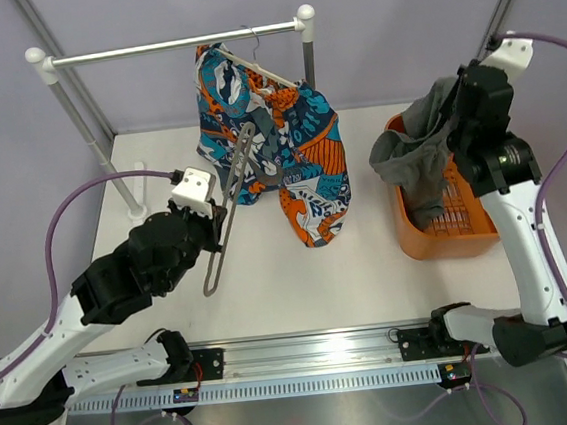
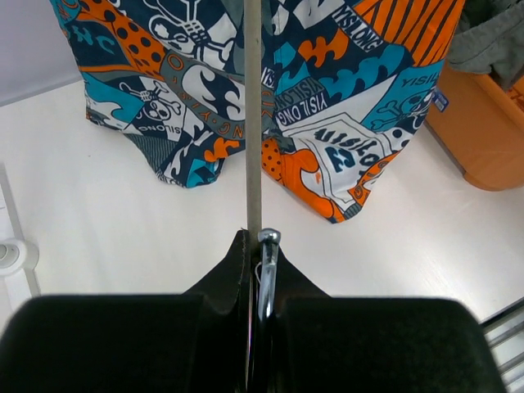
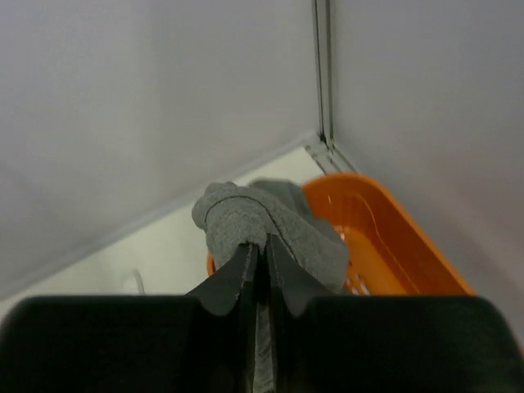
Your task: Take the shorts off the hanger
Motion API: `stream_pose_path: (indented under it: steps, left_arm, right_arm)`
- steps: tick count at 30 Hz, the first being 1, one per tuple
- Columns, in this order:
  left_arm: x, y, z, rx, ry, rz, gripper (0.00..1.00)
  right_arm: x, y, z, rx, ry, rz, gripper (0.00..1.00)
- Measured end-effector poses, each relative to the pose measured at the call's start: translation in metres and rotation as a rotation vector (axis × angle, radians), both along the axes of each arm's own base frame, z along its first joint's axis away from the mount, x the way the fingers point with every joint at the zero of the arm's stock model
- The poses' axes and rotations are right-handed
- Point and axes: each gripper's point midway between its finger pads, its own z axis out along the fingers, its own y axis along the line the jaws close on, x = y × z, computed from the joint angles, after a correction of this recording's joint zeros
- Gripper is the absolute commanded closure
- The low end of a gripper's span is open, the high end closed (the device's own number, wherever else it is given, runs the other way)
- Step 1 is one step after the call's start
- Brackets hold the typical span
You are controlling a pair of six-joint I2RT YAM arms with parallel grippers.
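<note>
The shorts [image 1: 267, 144] hang from the cream hanger [image 1: 268, 73] on a rail [image 1: 147, 50] — above the far side of the counter [image 1: 351, 286]. The left claw [image 2: 255, 241] is clamped on the hook of a grey hanger [image 2: 253, 123]; the right claw [image 3: 256, 250] pinches a grey garment [image 3: 246, 217] over an orange basket [image 3: 393, 237].

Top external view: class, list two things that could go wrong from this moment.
1. The thin grey hanger clamped in the left gripper points toward the teal, orange and white printed cloth shorts; swinging it could snag them or unhook their cream-white hanger.
2. The grey cloth garment in the right gripper overhangs the rim of the orange plastic basket; released, it might slide out.
</note>
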Motion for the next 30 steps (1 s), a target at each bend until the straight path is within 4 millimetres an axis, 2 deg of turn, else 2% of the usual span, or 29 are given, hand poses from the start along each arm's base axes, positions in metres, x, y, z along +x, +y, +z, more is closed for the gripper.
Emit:
stream_pose_path:
  steps: [1,2,5,8,12,23,27,30]
  left_arm:
    - [0.001,-0.001,-0.002,0.010,0.006,0.001,1.00]
    - [0.002,0.000,-0.005,0.020,0.011,0.004,1.00]
    - [0.004,0.003,-0.010,0.043,0.027,0.017,1.00]
    - [0.011,0.011,-0.011,0.059,0.046,0.040,1.00]
    - [0.020,0.013,0.002,0.043,0.063,0.033,1.00]
    - [0.044,0.019,0.044,-0.021,0.097,-0.005,1.00]
    - [0.058,0.018,0.051,-0.054,0.121,-0.012,1.00]
    - [0.075,0.025,0.055,-0.087,0.142,0.025,1.00]
  right_arm:
    - [-0.005,0.000,-0.013,0.012,0.019,0.001,0.55]
    - [-0.010,0.001,-0.025,0.033,0.030,0.005,0.47]
    - [-0.022,0.006,-0.049,0.081,0.053,0.033,0.29]
    - [-0.031,0.013,-0.062,0.125,0.060,0.069,0.17]
    - [-0.041,0.020,-0.065,0.163,0.061,0.111,0.13]
    - [-0.080,0.039,-0.028,0.232,-0.068,0.268,0.12]
    - [-0.089,0.052,-0.021,0.250,-0.089,0.348,0.13]
    - [-0.090,0.062,-0.020,0.260,-0.084,0.402,0.13]
